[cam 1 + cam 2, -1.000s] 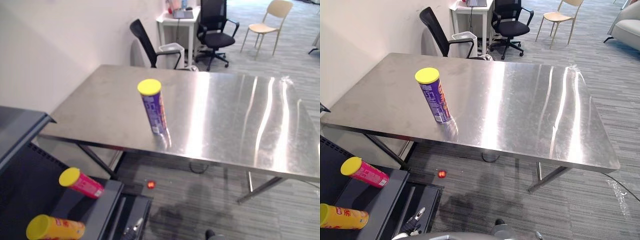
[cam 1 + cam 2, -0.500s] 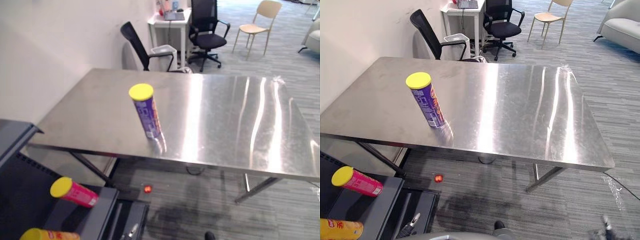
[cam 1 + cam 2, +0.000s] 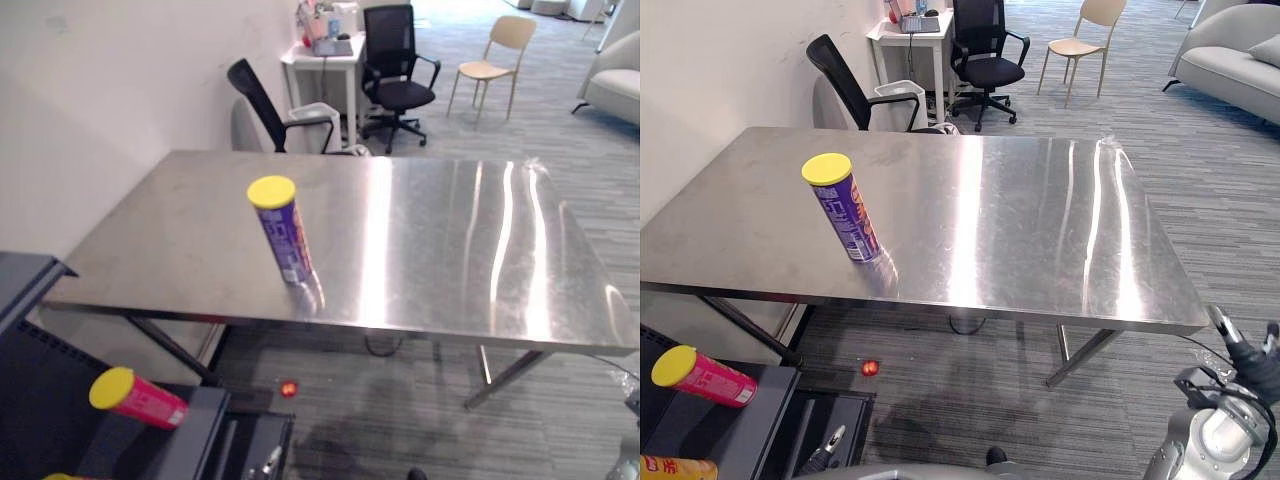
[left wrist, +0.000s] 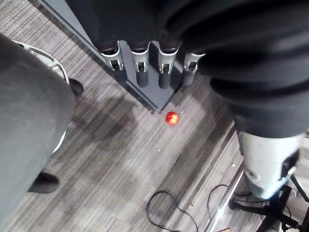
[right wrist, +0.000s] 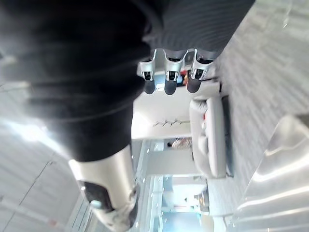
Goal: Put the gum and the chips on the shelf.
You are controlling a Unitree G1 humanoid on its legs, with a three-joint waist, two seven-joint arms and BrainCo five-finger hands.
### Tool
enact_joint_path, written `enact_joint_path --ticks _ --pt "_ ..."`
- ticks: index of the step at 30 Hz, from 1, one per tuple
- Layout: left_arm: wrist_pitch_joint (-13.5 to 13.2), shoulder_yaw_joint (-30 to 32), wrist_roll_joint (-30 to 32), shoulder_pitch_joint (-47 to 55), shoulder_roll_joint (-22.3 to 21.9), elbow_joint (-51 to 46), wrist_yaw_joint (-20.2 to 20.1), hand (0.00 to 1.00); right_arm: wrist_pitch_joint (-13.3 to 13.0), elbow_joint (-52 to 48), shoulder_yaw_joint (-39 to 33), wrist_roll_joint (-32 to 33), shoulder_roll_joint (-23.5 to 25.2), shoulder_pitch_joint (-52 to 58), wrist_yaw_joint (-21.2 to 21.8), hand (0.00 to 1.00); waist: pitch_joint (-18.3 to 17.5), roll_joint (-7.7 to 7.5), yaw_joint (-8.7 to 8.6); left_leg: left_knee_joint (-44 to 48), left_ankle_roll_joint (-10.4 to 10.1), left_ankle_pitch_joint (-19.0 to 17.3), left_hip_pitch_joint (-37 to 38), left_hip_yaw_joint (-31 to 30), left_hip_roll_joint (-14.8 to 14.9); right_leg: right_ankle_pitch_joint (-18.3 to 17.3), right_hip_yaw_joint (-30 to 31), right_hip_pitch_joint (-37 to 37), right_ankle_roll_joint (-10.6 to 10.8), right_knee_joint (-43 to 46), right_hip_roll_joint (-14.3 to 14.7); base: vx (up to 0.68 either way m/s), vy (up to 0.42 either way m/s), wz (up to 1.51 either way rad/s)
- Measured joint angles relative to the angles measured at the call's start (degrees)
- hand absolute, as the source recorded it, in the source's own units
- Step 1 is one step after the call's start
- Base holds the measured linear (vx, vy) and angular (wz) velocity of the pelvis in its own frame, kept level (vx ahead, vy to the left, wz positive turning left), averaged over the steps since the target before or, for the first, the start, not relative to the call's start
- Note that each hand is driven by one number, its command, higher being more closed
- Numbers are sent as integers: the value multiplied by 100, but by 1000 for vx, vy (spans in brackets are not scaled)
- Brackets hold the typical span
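1 purple can (image 3: 283, 232) with yellow lid upright on steel table (image 3: 450, 250), toward its front left. Pink can (image 3: 135, 397) standing on dark shelf (image 3: 190, 440), yellow can (image 3: 670, 468) just below. Left hand (image 4: 141, 72) over shelf corner, right hand (image 5: 170, 77) low at right: fingers straight, empty.

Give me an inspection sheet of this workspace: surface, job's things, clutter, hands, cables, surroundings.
Surface: steel table, one canister on it.
Job's things: purple canister, yellow lid, upright on the table's left part; pink canister standing on the dark shelf; orange canister beside it, mostly cut off.
Clutter: red ball on the carpet under the table.
Hands: left hand open, empty; right hand open, empty.
Cables: dark loop on the floor under the table.
Surroundings: black office chairs, beige chair, white desk, grey sofa.
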Motion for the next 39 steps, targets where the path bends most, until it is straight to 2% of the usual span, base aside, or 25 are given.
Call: enact_joint_path --ticks 4,11,12,16,18,20,24,28,39 --pt "-7 -153 191 -3 51 2 -64 0 -44 -293 249 -19 -1 0 329 0 -30 -46 -14 3 7 4 -98 -145 -47 6 -115 5 6 -50 -46 21 -2 18" --pt "-40 -414 212 -40 183 -13 -106 0 -155 -600 1424 25 -30 -41 933 0 -23 -112 26 10 61 39 -197 -534 -111 9 -494 157 11 -106 -170 11 -7 27" --pt "-39 -501 214 -42 226 -32 -106 0 -157 -564 1785 26 -112 -72 1023 0 -29 -98 36 20 73 47 -203 -640 -134 9 -615 229 11 -117 -197 -30 -13 33" --pt "-48 -722 223 -62 317 -115 -108 0 -149 -492 2487 26 -583 -181 1232 0 -1 -156 92 30 135 107 -337 -877 -205 7 -844 234 14 -117 -289 -34 -5 29" --pt "-45 -780 223 -64 350 -119 -109 0 -148 -371 2597 29 -649 -243 1340 0 -1 -161 116 30 149 130 -381 -965 -215 6 -929 241 14 -113 -310 -26 -7 24" --pt "-44 -844 241 -70 379 -158 -112 0 -91 -224 2779 36 -686 -335 1373 0 8 -171 179 23 154 150 -385 -983 -228 6 -952 246 15 -108 -313 -19 -4 13" --pt "-1 -891 399 -118 429 -140 -129 0 72 -9 3356 273 -816 -520 1500 0 34 -170 183 3 153 212 -396 -1215 -239 2 -1188 366 15 -126 -327 -13 -17 26" --pt "2 -904 406 -174 450 -143 -149 0 141 112 3611 295 -823 -754 1608 0 99 -174 270 -37 155 281 -408 -1344 -252 -1 -1316 423 11 -144 -340 -27 -15 19" --pt "8 -1070 449 -193 545 -156 -106 0 327 841 4165 349 -872 -1504 1562 0 110 -187 326 -280 182 524 -492 -1712 -323 -5 -1677 444 10 -150 -388 -13 -5 17"
